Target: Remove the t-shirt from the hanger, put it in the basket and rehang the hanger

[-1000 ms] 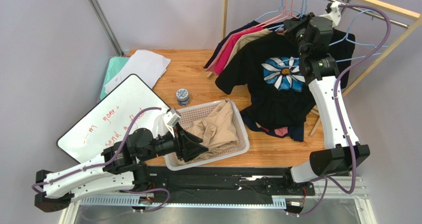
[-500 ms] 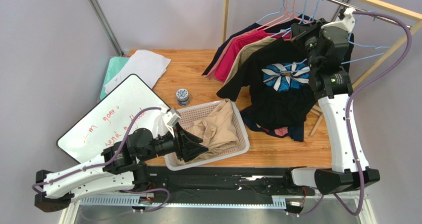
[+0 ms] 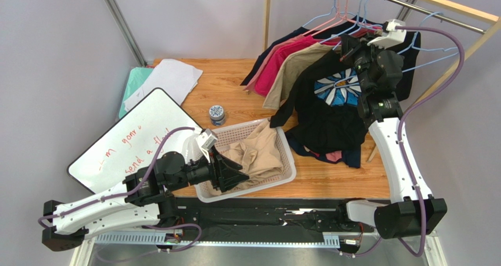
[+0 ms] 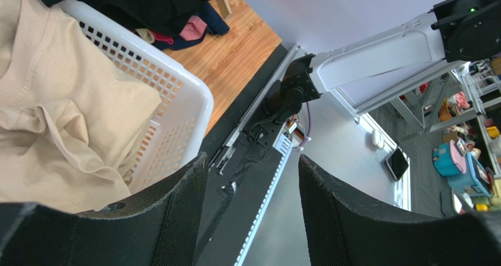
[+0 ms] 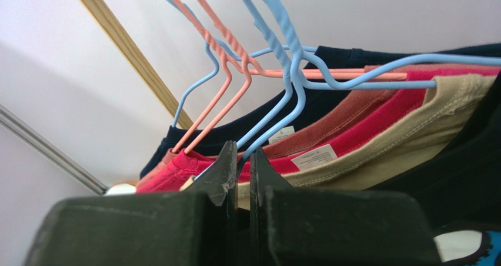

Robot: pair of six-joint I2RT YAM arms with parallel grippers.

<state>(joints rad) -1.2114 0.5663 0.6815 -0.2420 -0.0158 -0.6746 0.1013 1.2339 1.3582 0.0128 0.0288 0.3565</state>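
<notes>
The right end effector (image 5: 243, 154) is pressed shut at the neck of the black t-shirt (image 3: 329, 116), with a blue hanger (image 5: 292, 95) wire running down to its tips. Whether it pinches wire or collar I cannot tell. The shirt hangs above the worktop (image 3: 235, 86), not yet freed. The left end effector (image 4: 251, 163) stands open and empty over the basket (image 4: 176, 83). Next, I judge, the collar must be worked off the hanger's shoulder without dragging the neighbouring shirts (image 3: 282, 57).
</notes>
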